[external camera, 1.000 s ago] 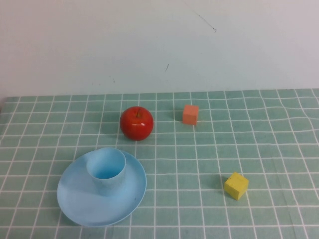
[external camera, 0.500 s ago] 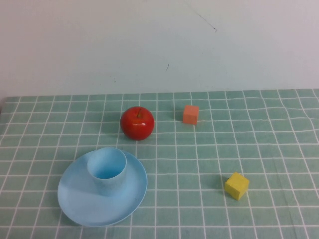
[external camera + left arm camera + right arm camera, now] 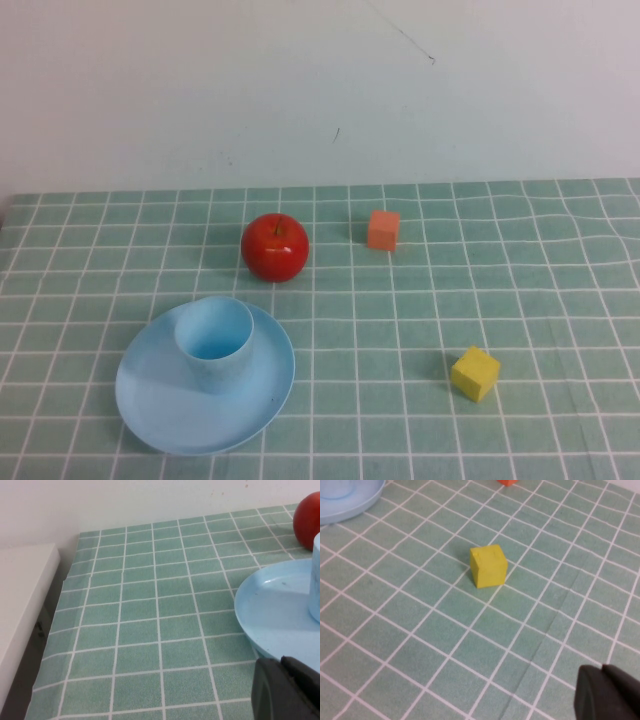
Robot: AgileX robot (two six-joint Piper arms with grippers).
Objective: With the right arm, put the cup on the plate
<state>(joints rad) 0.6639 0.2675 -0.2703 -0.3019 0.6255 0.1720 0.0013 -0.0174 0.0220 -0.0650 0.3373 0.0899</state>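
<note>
The light blue cup stands upright on the back part of the light blue plate, at the table's front left. Neither arm shows in the high view. In the left wrist view the left gripper hovers well above the table, its dark fingers pressed together on nothing, with the cup's side at the frame's edge. The right gripper hovers over bare cloth, shut and empty, well apart from the plate.
A red apple sits just behind the plate. An orange cube lies farther back, and a yellow cube at the front right, also seen from the right wrist. The table's left edge drops off beside a white surface.
</note>
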